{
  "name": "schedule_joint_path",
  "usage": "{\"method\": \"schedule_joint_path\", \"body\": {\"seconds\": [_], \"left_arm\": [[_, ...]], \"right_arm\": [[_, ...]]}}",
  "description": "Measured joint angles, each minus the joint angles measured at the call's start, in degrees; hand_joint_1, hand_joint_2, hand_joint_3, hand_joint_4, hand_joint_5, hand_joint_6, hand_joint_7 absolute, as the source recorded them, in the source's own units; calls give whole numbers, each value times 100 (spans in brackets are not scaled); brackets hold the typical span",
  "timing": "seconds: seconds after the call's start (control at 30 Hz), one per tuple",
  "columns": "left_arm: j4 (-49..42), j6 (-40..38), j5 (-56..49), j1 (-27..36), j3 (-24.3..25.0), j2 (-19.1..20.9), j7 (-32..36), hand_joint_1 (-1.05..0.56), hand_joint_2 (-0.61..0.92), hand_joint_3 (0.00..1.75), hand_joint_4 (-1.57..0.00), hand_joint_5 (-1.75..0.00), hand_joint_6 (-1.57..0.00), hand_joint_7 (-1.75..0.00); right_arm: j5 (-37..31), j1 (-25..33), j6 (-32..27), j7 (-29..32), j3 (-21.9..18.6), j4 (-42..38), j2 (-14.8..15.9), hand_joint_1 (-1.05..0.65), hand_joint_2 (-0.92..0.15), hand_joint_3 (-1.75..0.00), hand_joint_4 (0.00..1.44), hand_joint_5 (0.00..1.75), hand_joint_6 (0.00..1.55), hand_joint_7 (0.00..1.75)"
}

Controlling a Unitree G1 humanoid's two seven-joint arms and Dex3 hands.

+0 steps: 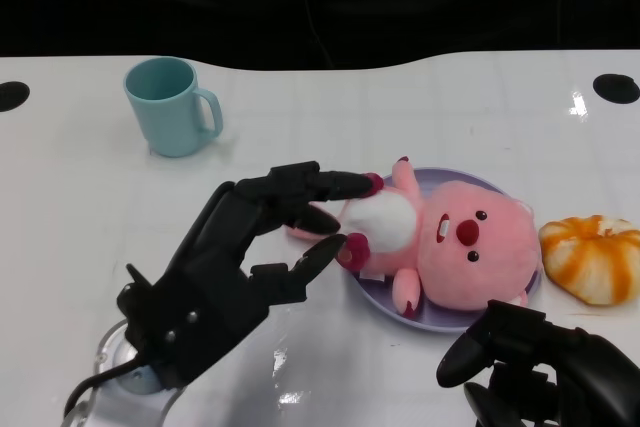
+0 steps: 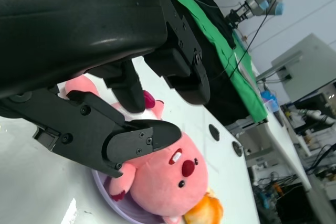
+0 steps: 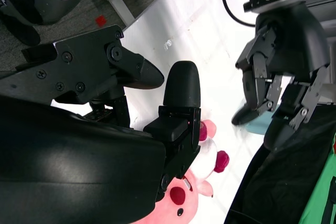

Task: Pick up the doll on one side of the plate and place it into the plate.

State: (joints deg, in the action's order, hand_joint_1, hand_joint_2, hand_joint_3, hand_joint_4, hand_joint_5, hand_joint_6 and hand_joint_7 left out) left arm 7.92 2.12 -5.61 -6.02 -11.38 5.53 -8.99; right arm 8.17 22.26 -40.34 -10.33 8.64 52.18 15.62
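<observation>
The pink doll (image 1: 455,247) lay on its back in the purple plate (image 1: 385,302) on the white worktop (image 1: 80,197). The left robot hand (image 1: 255,247) hovered at the doll's feet, fingers spread and gripping nothing. The right robot hand (image 1: 530,362) rested near the plate's front rim, fingers loose and empty. An orange bun (image 1: 592,257) sat just beside the plate; a teal mug (image 1: 172,105) stood well apart.

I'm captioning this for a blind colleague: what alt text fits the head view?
A pink plush doll lies on a purple plate, the open left hand beside its feet. A teal mug stands behind, an orange-and-white toy right of the plate.
</observation>
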Motion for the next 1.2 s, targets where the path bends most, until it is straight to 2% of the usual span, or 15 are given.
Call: {"method": "schedule_joint_path", "body": {"seconds": [0.07, 0.1, 0.2, 0.33, 0.57, 0.73, 0.93, 1.07, 1.2], "left_arm": [[244, -148, 279, 218, 97, -60, -49, -8, 45, 120, -82, -128, -87, -87], [364, -262, 397, 323, 131, -76, -62, -9, 46, 122, -83, -139, -87, -103], [821, -816, 720, 651, 250, -127, -63, -11, 49, 129, -83, -164, -79, -137], [1524, -1771, 1225, 1002, 322, -123, -136, -16, 46, 137, -86, -174, -73, -158], [2965, -3899, 2351, 1478, 695, 15, -179, -19, 42, 136, -86, -175, -72, -165], [3443, -4798, 3058, 1687, 1053, -46, -83, -16, 43, 137, -84, -175, -68, -165], [3686, -5591, 3967, 1832, 1654, -112, 64, -19, 54, 121, -79, -175, -61, -168], [3703, -5808, 4167, 1907, 1709, -97, 119, -19, 52, 124, -79, -175, -62, -169], [3469, -5740, 4178, 1952, 1691, -90, 116, -20, 53, 119, -78, -175, -62, -165]], "right_arm": [[12, 0, -9, 0, -3, 3, -1, -16, -76, -85, 53, 172, 50, 140], [17, -1, -11, 0, -4, 3, 0, -16, -76, -85, 53, 172, 50, 140], [31, -8, -23, -1, -7, 3, 0, -16, -76, -85, 53, 172, 50, 140], [33, -18, -64, 4, -6, 7, 2, -16, -76, -84, 54, 171, 50, 139], [27, -32, -46, -9, 0, 30, 23, -16, -77, -84, 54, 171, 50, 138], [32, -32, -22, -50, -5, 29, 31, -17, -76, -84, 54, 170, 50, 138], [63, -29, 15, -101, -39, 26, 32, -17, -76, -84, 54, 171, 50, 139], [72, -29, 39, -144, -131, -14, 39, -17, -76, -85, 54, 171, 50, 139], [62, -27, 39, -160, -175, -22, 67, -17, -76, -85, 55, 170, 51, 138]]}}
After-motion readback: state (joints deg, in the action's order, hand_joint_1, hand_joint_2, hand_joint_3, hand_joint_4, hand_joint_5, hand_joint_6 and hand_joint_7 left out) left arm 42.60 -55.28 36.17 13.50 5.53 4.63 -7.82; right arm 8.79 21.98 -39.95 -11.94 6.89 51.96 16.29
